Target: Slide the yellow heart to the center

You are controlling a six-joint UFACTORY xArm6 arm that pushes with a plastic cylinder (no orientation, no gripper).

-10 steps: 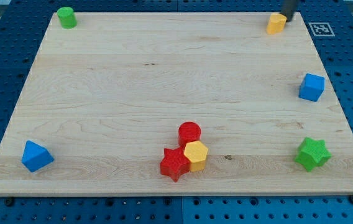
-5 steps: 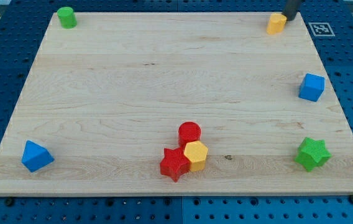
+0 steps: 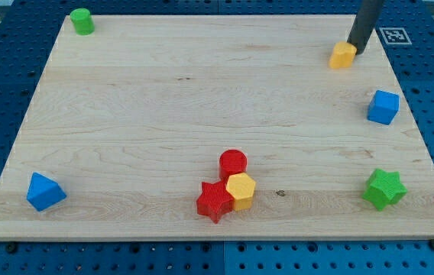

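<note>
The yellow heart (image 3: 343, 55) lies near the board's top right corner. My tip (image 3: 357, 51) is right against the heart's upper right side, the dark rod rising to the view's top. The wooden board (image 3: 163, 99) fills most of the view. Its middle lies far down and left of the heart.
A red cylinder (image 3: 233, 163), a yellow hexagon (image 3: 241, 189) and a red star (image 3: 215, 201) cluster at the bottom centre. A blue cube (image 3: 383, 107) and a green star (image 3: 384, 189) sit at the right edge. A green cylinder (image 3: 82, 21) is top left, a blue block (image 3: 45, 191) bottom left.
My tip has moved down, pushing the yellow heart down the board from the top edge. The other blocks have not moved.
</note>
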